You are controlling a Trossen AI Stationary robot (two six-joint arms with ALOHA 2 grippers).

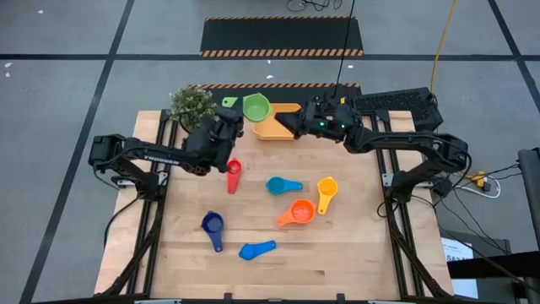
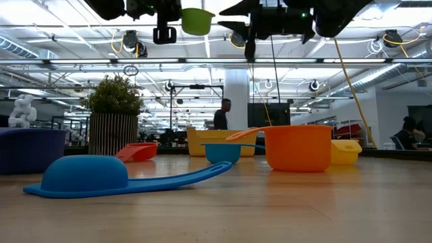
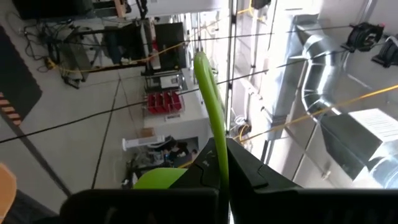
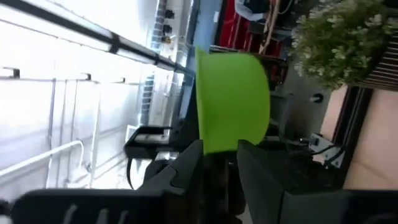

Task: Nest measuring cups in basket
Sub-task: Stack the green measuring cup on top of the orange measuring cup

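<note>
Measuring cups, seven: one green [image 1: 256, 107], one red [image 1: 234, 176], one yellow [image 1: 326, 192], one orange [image 1: 297, 213], one dark blue [image 1: 213, 229], two light blue [image 1: 283, 185] [image 1: 257, 250]. One basket [image 1: 274, 127]. One potted plant [image 1: 192, 105]. Two arms.

I am wearing black all over. My two arms are looking like long dark sticks with fat round joints. Small white letters are showing on my left arm. Tiny green lights are glowing on my right arm. My left claw [image 3: 225, 163] and right claw [image 4: 219, 163] are showing flat black fingers.
</note>
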